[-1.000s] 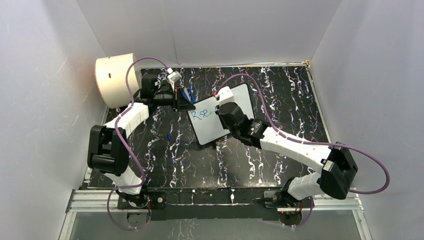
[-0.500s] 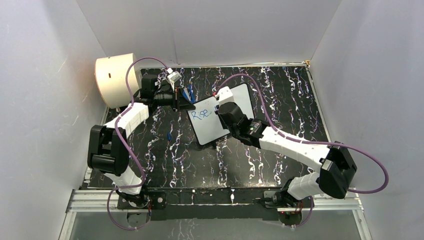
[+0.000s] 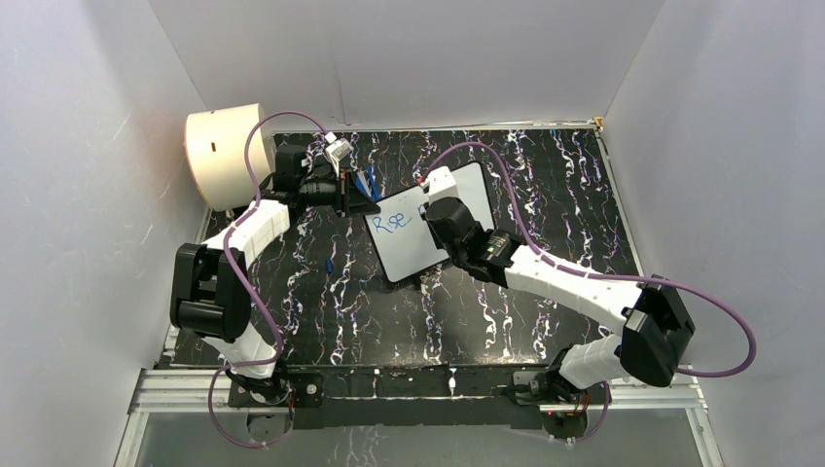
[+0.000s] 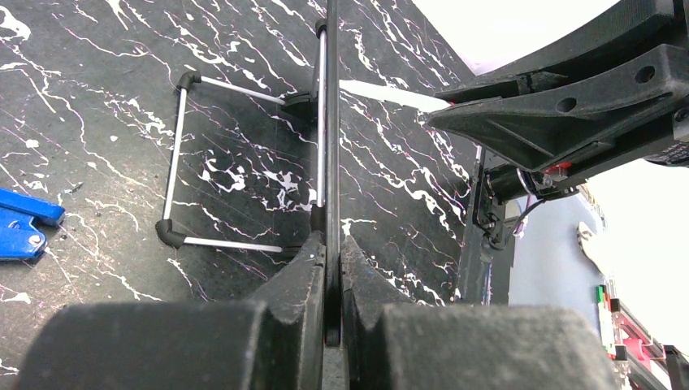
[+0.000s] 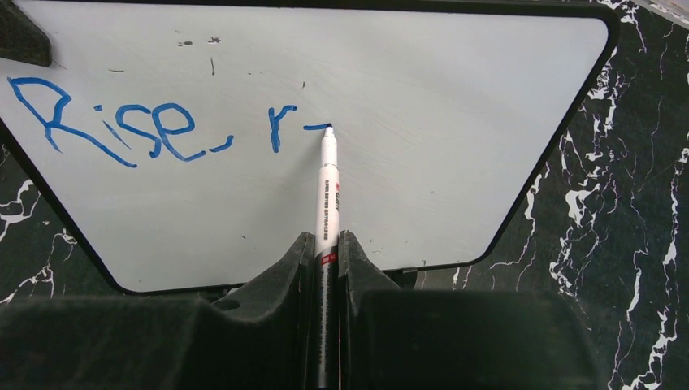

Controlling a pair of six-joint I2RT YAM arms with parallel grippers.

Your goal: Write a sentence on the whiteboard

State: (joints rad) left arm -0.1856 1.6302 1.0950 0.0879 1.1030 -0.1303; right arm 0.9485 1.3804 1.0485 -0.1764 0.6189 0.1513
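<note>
The whiteboard (image 3: pixel 413 251) stands tilted in the middle of the black marbled table. Blue lettering (image 5: pixel 122 126) on the whiteboard (image 5: pixel 422 187) reads "Rise r" plus a short stroke. My right gripper (image 5: pixel 326 240) is shut on a white marker pen (image 5: pixel 327 191), whose tip touches the board at the end of that stroke. My left gripper (image 4: pixel 332 244) is shut on the board's thin black rim (image 4: pixel 331 122), seen edge-on. In the top view the left gripper (image 3: pixel 365 206) is at the board's left edge and the right gripper (image 3: pixel 430 209) is over its face.
A cream cylindrical drum (image 3: pixel 229 151) stands at the back left by the wall. A small blue object (image 4: pixel 20 223) lies on the table beside the board's wire stand (image 4: pixel 175 154). White walls close in the table on three sides.
My right gripper has shifted slightly to the right across the board with the marker. The left arm and the board have not moved.
</note>
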